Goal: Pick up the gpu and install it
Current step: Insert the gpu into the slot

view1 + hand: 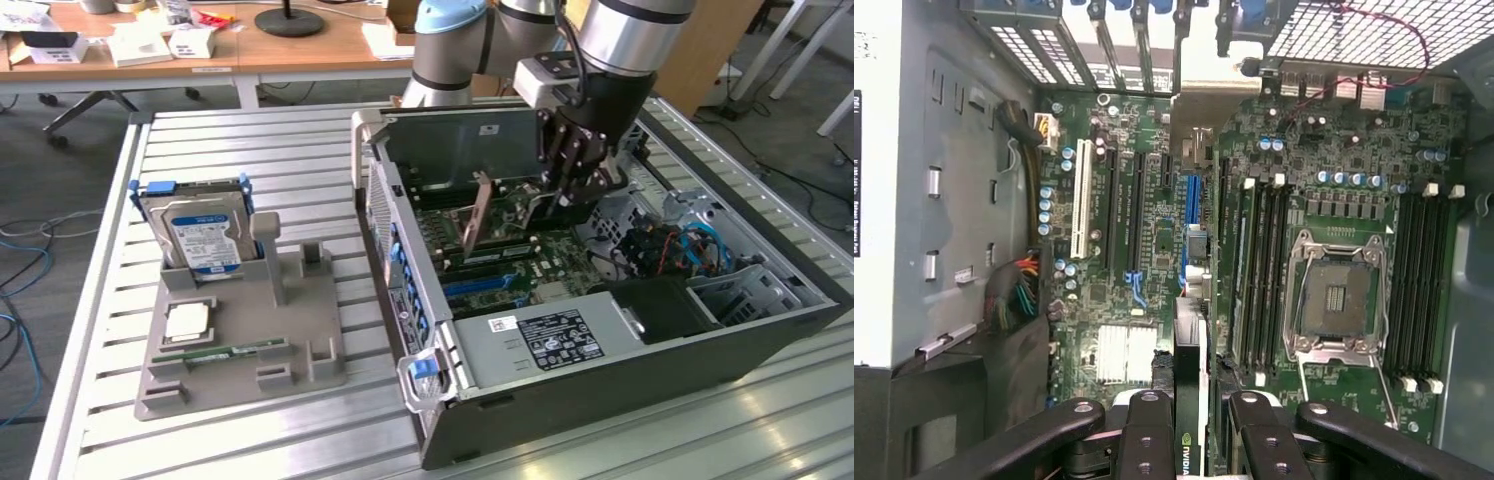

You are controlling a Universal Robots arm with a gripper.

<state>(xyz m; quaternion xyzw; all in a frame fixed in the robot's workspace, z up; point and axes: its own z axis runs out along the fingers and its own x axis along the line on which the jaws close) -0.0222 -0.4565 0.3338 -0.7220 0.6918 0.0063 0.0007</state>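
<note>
Your slatted metal table [240, 140] fills most of the exterior view. On it, in the right half of the frame, the open computer case [641, 370] lies on its side. The robot arm [641, 35] comes down from the upper right into the case. The green motherboard [1144, 300] lies beneath it.

At the left of the exterior view you have a grey holder [267, 330]. A hard drive [200, 235] with a blue-white label stands upright in its far end. A narrow green RAM stick [220, 353] lies flat near its front.

The gpu [1189, 370] is inside the case, held in the gripper [1194, 410] above the motherboard. In the wrist view you see it edge-on: a thin black card with a green-and-white logo on the edge close to the fingers [1146, 420]. Its flat faces stand upright to the board. Its long axis runs parallel to the expansion slots, and its edge lies in line with the blue slot [1190, 210]. You cannot tell whether its lower edge touches that slot.

The gripper's fingers are drawn in narrow, one against each face of the card, clamping it. In the exterior view the gripper [577, 185] sits in the upper middle of the case opening. The empty CPU socket [1337, 300] lies to one side of the card, well apart from it.
</note>
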